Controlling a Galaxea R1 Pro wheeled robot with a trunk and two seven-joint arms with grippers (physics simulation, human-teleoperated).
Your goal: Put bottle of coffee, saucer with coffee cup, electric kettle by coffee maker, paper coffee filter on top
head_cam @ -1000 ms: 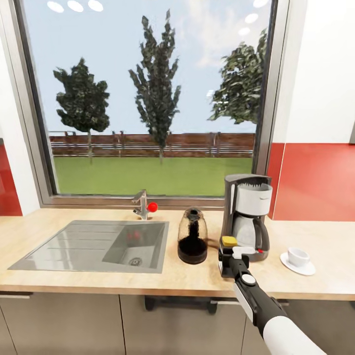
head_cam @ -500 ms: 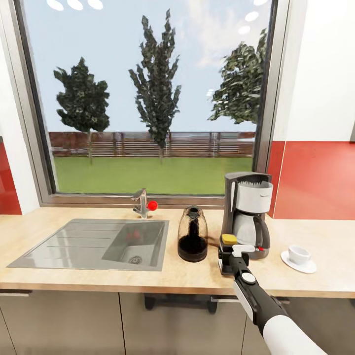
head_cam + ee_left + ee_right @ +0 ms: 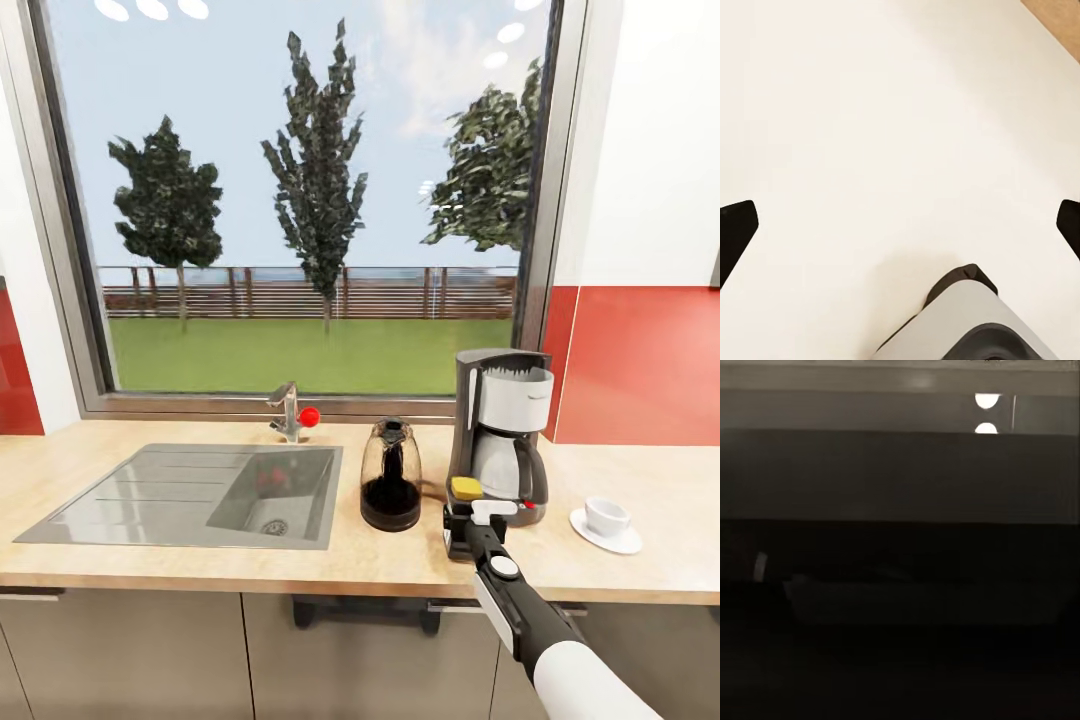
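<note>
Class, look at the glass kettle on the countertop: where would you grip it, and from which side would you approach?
Grip the electric kettle by the black top, coming from above. Its domed glass body looks wide and smooth, and the coffee maker stands near its right side.

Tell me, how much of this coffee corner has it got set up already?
Mostly done. The coffee maker stands on the countertop with the electric kettle beside it, and the cup sits on its saucer on the other side. The right claw is at the yellow-capped coffee bottle, in front of the machine. Whether the paper filter is on top, I can't tell.
</note>
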